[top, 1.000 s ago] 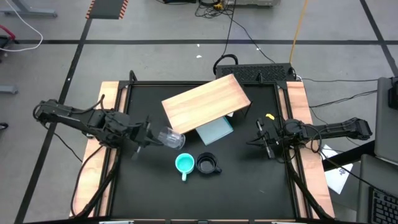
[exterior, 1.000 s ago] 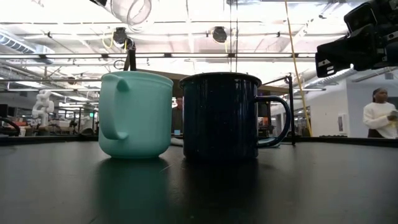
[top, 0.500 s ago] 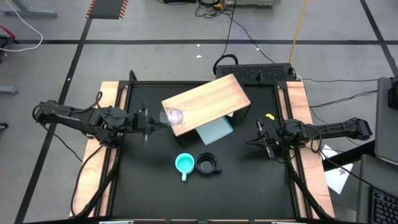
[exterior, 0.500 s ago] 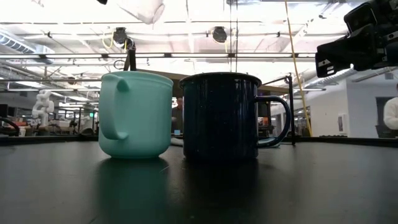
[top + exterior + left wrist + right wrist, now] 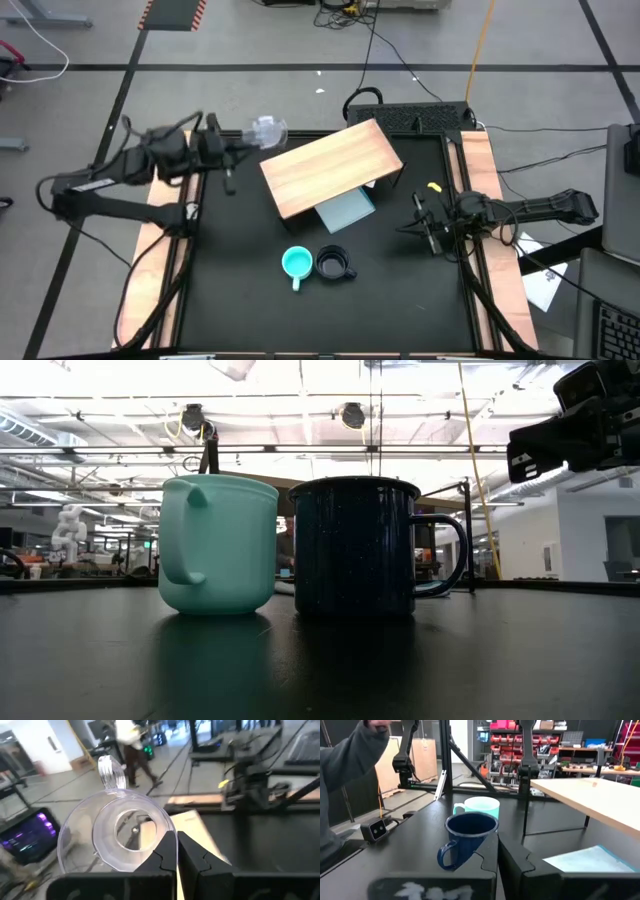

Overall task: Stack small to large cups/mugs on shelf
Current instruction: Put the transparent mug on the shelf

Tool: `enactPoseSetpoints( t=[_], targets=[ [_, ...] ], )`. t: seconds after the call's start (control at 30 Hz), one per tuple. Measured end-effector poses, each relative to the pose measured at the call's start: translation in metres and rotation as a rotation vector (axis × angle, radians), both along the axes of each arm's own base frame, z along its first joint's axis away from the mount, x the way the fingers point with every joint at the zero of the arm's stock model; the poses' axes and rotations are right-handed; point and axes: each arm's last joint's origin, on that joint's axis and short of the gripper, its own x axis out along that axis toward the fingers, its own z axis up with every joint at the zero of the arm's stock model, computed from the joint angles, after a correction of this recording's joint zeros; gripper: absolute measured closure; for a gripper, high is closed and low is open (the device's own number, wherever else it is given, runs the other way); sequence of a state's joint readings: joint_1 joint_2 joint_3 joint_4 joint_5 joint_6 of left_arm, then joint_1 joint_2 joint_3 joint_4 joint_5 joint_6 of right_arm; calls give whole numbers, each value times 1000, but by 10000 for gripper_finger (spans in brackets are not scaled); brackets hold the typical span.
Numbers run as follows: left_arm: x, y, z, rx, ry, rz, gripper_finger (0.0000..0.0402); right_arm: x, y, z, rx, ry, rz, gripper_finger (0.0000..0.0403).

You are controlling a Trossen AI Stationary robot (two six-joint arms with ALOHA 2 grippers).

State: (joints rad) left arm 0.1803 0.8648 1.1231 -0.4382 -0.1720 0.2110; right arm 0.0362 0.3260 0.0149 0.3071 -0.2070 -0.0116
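My left gripper (image 5: 238,143) is shut on the small clear glass cup (image 5: 266,129), high above the table's far left, just past the left end of the light wooden shelf (image 5: 330,165). The cup shows in the left wrist view (image 5: 112,837), mouth toward the camera, and at the low view's top edge (image 5: 232,366). The turquoise mug (image 5: 294,263) and the black mug (image 5: 333,264) stand upright side by side on the black table, nearer than the shelf. My right gripper (image 5: 424,226) is shut and empty at the table's right. My left gripper pinches the glass cup's wall at the rim (image 5: 164,829), away from its handle (image 5: 111,772), one finger inside and one outside as far as shows. The cup is lifted clear of everything and lies on its side, sticking out beyond the fingertips.
A pale blue-grey sheet (image 5: 347,210) lies under the shelf's near side. A small yellow thing (image 5: 433,187) lies at the right. Wooden rails (image 5: 480,160) run along both table sides. A person's sleeve (image 5: 350,765) shows beyond the table, another person (image 5: 127,735) farther off.
My left gripper has risen and gone toward the table's far edge with the glass cup, from in front of the shelf's left end to beyond its far left corner. The cup stays on its side, clear of everything. The mugs and my right arm have kept still.
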Motion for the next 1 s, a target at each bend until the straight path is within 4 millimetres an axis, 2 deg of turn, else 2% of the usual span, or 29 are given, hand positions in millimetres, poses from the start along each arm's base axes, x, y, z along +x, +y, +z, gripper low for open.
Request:
enactPoseSetpoints(
  t=[0.23,0.53,0.77,1.0],
  targets=[
    [20,37,17,-40,168,-156,401,0,0,2,1,-22,0,403],
    [60,81,-2,-93,472,-345,401,0,0,2,1,-17,0,403],
    [84,93,-14,-140,661,-445,401,0,0,0,-1,-1,0,403],
    [101,91,-27,-161,822,-494,401,0,0,0,-30,-3,1,403]
  ],
)
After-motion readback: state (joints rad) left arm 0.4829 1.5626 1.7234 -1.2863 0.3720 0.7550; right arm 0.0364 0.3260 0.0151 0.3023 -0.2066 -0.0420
